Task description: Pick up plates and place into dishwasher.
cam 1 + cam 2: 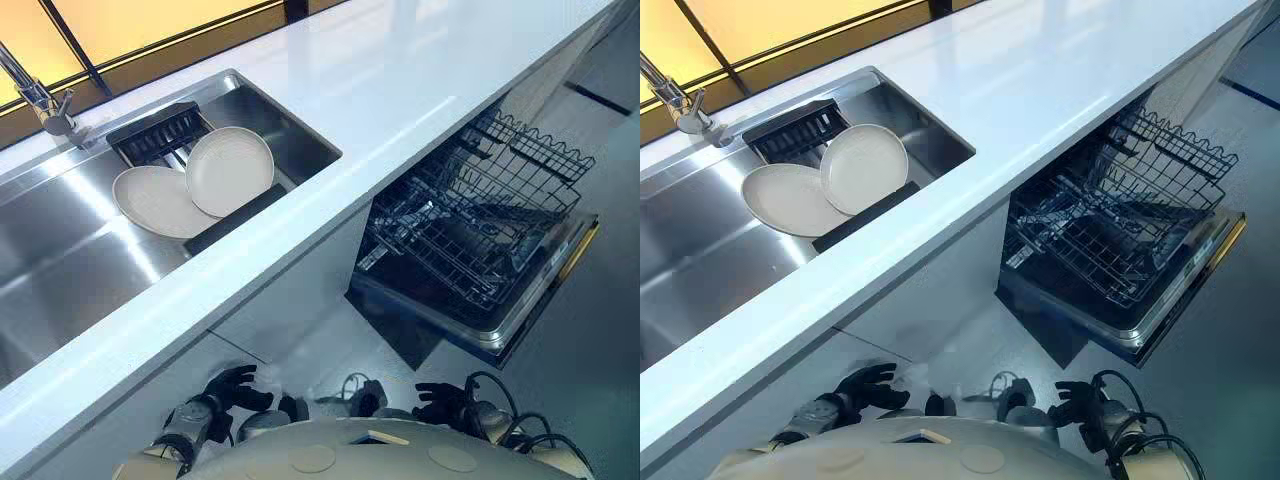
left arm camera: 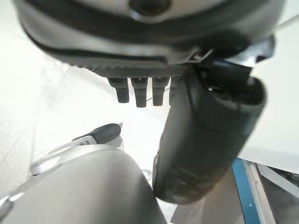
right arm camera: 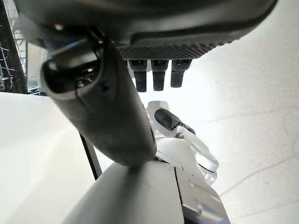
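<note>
**Plates sitting in the sink, both hands empty**

A round cream plate (image 1: 148, 200) is lying by the stainless steel sink's (image 1: 60, 265) right edge, with a second cream plate (image 1: 232, 168) leaning over it. The left hand (image 1: 232, 388) and right hand (image 1: 440, 400) are hanging released. The black wire dishwasher rack (image 1: 470, 230) is standing pulled out.

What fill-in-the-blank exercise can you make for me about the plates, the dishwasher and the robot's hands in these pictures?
1. The pale plates lie on a black rack inside the ____.
2. The number of plates there is ____.
3. The dishwasher stands ____, with its wire basket pulled out.
4. The left hand and the right hand, both low below the counter, hold ____.

Missing words: sink; two; open; nothing.
</note>
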`<state>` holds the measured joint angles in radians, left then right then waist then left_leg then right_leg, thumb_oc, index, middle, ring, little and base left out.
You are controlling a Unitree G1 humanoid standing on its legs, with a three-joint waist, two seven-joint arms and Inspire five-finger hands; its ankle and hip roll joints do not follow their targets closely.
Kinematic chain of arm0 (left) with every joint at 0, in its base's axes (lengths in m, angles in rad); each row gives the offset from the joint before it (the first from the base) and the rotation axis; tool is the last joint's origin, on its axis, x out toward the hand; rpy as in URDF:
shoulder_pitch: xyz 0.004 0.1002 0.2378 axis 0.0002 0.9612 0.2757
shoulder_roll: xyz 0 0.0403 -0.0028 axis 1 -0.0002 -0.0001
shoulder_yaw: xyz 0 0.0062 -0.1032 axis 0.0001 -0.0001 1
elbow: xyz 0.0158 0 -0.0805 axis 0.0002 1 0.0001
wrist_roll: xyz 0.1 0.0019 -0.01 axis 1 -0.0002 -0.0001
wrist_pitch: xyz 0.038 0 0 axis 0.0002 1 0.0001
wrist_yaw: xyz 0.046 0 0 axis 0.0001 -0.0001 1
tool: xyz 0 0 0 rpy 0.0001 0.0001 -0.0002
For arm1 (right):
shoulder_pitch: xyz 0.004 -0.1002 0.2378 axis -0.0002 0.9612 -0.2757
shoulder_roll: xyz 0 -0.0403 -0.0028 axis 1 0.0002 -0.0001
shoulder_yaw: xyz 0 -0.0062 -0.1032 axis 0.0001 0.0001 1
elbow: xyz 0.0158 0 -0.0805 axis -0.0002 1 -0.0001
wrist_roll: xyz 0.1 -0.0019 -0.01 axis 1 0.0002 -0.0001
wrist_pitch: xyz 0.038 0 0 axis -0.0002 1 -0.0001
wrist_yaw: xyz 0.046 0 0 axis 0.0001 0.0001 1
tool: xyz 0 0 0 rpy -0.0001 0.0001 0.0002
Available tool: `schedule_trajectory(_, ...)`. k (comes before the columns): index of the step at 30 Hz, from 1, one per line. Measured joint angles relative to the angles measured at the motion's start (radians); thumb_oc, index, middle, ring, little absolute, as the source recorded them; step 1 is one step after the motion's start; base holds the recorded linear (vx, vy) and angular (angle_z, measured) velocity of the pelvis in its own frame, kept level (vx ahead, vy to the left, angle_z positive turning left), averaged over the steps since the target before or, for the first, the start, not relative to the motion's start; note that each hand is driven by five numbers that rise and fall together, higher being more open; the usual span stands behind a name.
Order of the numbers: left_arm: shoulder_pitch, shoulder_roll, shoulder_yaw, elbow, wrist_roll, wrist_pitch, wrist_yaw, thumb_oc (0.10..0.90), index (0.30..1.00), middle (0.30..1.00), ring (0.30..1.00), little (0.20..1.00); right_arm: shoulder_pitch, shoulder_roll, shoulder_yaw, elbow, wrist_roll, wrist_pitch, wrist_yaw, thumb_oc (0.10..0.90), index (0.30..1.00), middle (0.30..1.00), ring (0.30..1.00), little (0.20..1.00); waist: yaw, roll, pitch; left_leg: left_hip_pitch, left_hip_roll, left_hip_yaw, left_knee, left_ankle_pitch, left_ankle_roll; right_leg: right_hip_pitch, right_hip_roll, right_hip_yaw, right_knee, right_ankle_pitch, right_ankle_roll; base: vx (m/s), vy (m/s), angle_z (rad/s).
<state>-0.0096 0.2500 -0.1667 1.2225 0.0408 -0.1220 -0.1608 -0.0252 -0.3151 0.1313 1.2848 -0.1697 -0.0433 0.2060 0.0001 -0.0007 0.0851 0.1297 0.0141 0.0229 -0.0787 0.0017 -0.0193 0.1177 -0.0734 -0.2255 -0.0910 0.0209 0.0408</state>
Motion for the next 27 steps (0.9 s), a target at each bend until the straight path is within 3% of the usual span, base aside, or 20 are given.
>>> schedule_trajectory(11, 0.002, 0.002, -0.004, 0.000, -0.019, -0.032, -0.035, 0.800, 0.900, 0.900, 0.900, 0.900, 0.000, -0.001, 0.001, 0.000, 0.000, 0.000, 0.000, 0.800, 0.900, 0.900, 0.900, 0.900, 0.000, 0.001, 0.000, 0.003, 0.000, 0.000, 0.000, 0.000, 0.000, 0.003, 0.000, 0.000, 0.000, 0.000, 0.000, 0.00, -0.027, 0.01)
schedule_trajectory(14, 0.006, 0.016, -0.059, -0.049, -0.043, -0.059, -0.131, 0.800, 0.900, 0.900, 0.900, 0.900, 0.000, -0.004, 0.001, -0.003, 0.000, 0.006, 0.004, 0.800, 0.900, 0.900, 0.900, 0.900, 0.000, 0.002, -0.001, 0.004, 0.000, 0.001, 0.000, 0.001, 0.001, 0.001, 0.000, 0.000, 0.000, 0.000, 0.000, -0.03, 0.004, 0.00)
schedule_trajectory(18, 0.008, 0.060, -0.179, -0.271, -0.085, -0.053, -0.359, 0.800, 0.900, 0.900, 0.900, 0.900, -0.010, -0.014, 0.013, -0.020, -0.004, 0.039, 0.021, 0.800, 0.900, 0.900, 0.900, 0.900, 0.003, 0.006, 0.000, -0.002, -0.001, 0.001, -0.003, 0.005, 0.001, -0.008, -0.001, 0.000, 0.000, 0.001, 0.000, -0.04, 0.022, 0.01)
schedule_trajectory(20, 0.004, 0.065, -0.192, -0.415, -0.190, 0.028, -0.478, 0.800, 0.900, 0.900, 0.900, 0.900, -0.010, -0.018, 0.029, -0.044, -0.008, 0.052, 0.023, 0.800, 0.900, 0.900, 0.900, 0.900, 0.000, 0.010, 0.001, -0.001, 0.000, 0.001, -0.010, 0.009, 0.002, -0.011, -0.001, 0.001, 0.000, 0.001, 0.000, -0.04, 0.007, -0.01)
schedule_trajectory(22, -0.017, 0.073, -0.189, -0.550, -0.378, 0.161, -0.593, 0.800, 0.900, 0.900, 0.900, 0.900, -0.014, -0.019, 0.036, -0.053, -0.007, 0.066, 0.023, 0.800, 0.900, 0.900, 0.900, 0.900, 0.001, 0.010, 0.001, -0.004, 0.001, 0.001, -0.010, 0.010, 0.001, -0.013, -0.001, 0.001, 0.000, 0.001, 0.000, 0.00, 0.000, 0.00)
schedule_trajectory(23, -0.026, 0.065, -0.177, -0.640, -0.526, 0.293, -0.620, 0.800, 0.900, 0.900, 0.900, 0.900, -0.015, -0.019, 0.039, -0.054, -0.007, 0.070, 0.023, 0.800, 0.900, 0.900, 0.900, 0.900, 0.002, 0.012, 0.002, -0.004, 0.002, 0.001, -0.010, 0.010, 0.001, -0.012, 0.000, 0.001, 0.000, 0.001, 0.000, -0.01, -0.034, 0.00)
schedule_trajectory(24, -0.038, 0.059, -0.156, -0.697, -0.669, 0.383, -0.640, 0.800, 0.900, 0.900, 0.900, 0.900, -0.017, -0.022, 0.039, -0.055, -0.007, 0.071, 0.023, 0.800, 0.900, 0.900, 0.900, 0.900, 0.003, 0.015, 0.005, -0.004, 0.001, 0.001, -0.010, 0.010, 0.001, -0.012, -0.001, 0.001, 0.000, 0.001, 0.000, 0.00, -0.042, 0.01)
schedule_trajectory(26, -0.030, -0.055, -0.043, -0.804, -1.040, 0.634, -0.578, 0.800, 0.900, 0.900, 0.900, 0.900, -0.014, -0.015, 0.026, -0.059, -0.007, 0.069, 0.018, 0.800, 0.900, 0.900, 0.900, 0.900, 0.003, 0.018, 0.011, -0.003, 0.000, 0.001, -0.010, 0.010, 0.001, -0.010, 0.000, 0.000, 0.000, 0.001, 0.000, 0.00, -0.072, 0.01)
schedule_trajectory(27, -0.028, -0.102, -0.011, -0.822, -1.164, 0.699, -0.547, 0.800, 0.900, 0.900, 0.900, 0.900, -0.012, -0.015, 0.021, -0.057, -0.007, 0.068, 0.016, 0.800, 0.900, 0.900, 0.900, 0.900, 0.008, 0.016, 0.012, -0.003, 0.001, 0.000, -0.010, 0.010, 0.001, -0.009, 0.000, 0.000, 0.000, 0.001, 0.000, 0.00, -0.082, 0.02)
